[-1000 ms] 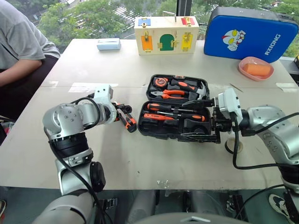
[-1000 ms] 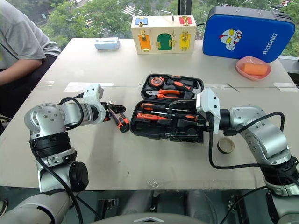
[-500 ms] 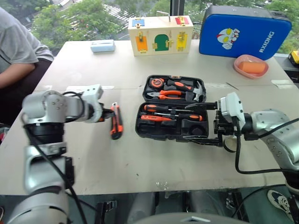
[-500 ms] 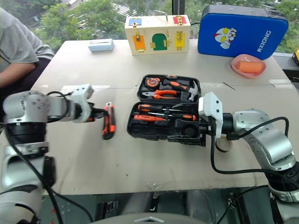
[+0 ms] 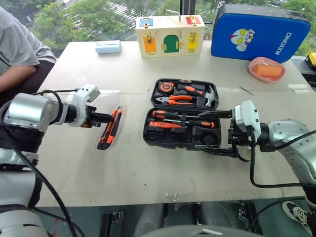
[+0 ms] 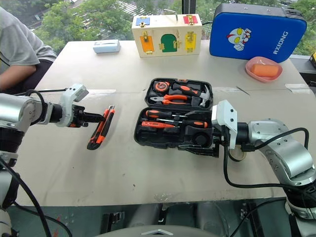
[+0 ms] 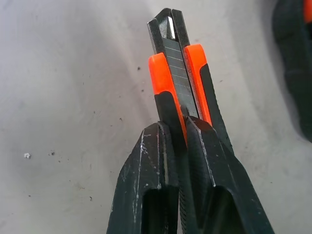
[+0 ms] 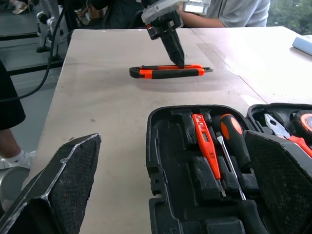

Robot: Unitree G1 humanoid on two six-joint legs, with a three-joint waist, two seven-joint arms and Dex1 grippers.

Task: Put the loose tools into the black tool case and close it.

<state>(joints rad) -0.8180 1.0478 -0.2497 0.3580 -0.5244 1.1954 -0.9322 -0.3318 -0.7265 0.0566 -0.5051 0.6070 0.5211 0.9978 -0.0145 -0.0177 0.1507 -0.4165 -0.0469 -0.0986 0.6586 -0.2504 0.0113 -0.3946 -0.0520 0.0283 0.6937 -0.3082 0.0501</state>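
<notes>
Nearest you, the right pincer (image 6: 197, 133) stands wide open at the right-hand end of the black tool case (image 5: 170, 139), one finger on either side of that end, gripping nothing. The case lies open on the worktop (image 5: 148, 168), lid half at twelve o'clock from the tray half. In the tray you can see two long screwdrivers (image 5: 180, 121) and the slim orange tester screwdriver (image 8: 204, 146) already seated; the lid half carries pliers (image 5: 178, 99), a hammer (image 5: 205, 94) and a tape measure (image 5: 170, 87).

At nine o'clock from the case, well apart from it, the left pincer (image 7: 183, 129) is clamped on the utility knife (image 5: 109, 127). The knife's body is held about level, close to the worktop; whether it touches the surface you cannot tell.

A roll (image 6: 238, 154) at three o'clock from the case, behind the right wrist, is probably the tape.

So, by my reading, the knife and that roll still want stowing, and the lid shutting. Further off stand a wooden box (image 5: 170, 35) and a blue case (image 5: 261, 34).
</notes>
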